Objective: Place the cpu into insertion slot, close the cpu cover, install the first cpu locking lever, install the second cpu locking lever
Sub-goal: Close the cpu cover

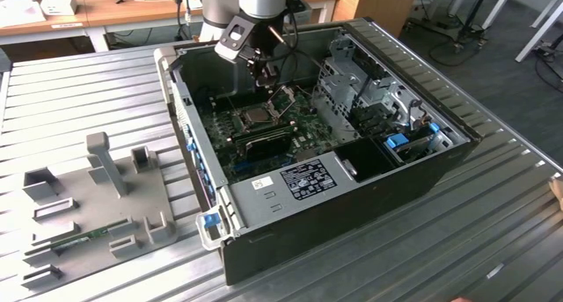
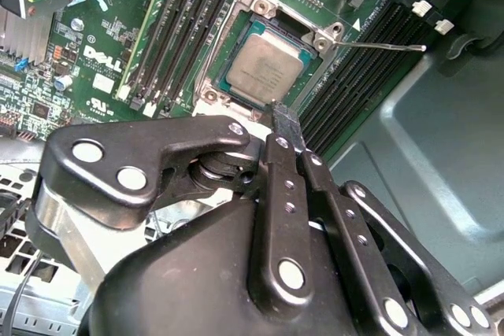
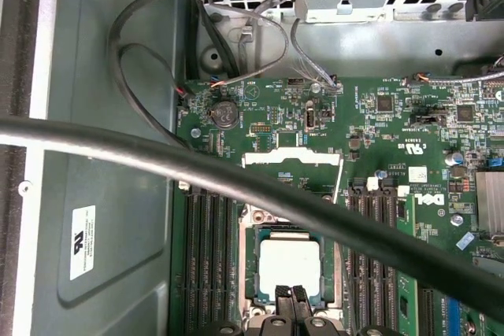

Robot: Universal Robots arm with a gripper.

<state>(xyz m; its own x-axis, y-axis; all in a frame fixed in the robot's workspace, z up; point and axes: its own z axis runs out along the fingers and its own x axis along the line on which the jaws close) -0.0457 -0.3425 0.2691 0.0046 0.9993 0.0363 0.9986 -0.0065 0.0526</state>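
Note:
The cpu (image 2: pixel 264 64) lies flat in the insertion slot (image 2: pixel 264 5), its pale metal top bare; in the first wrist view the cpu (image 3: pixel 290 265) sits inside the silver rim of the insertion slot (image 3: pixel 250 218). The cpu cover (image 3: pixel 291 158) stands tipped up at the socket's far edge, also seen as a thin frame, the cpu cover (image 1: pixel 286 97). A thin wire locking lever (image 2: pixel 386 46) sticks out sideways from the socket. My gripper (image 2: pixel 283 116) hangs just above the socket's edge, fingers pressed together on nothing. From the exterior view the gripper (image 1: pixel 264 78) is inside the open case.
The computer case (image 1: pixel 422 163) lies open on a ribbed metal table. Black memory slots (image 2: pixel 177 21) flank the socket. A thick black cable (image 3: pixel 236 182) crosses the first wrist view. A grey fixture plate (image 1: pixel 97 203) lies at the exterior view's left. A hand (image 1: pixel 557 190) shows at the right edge.

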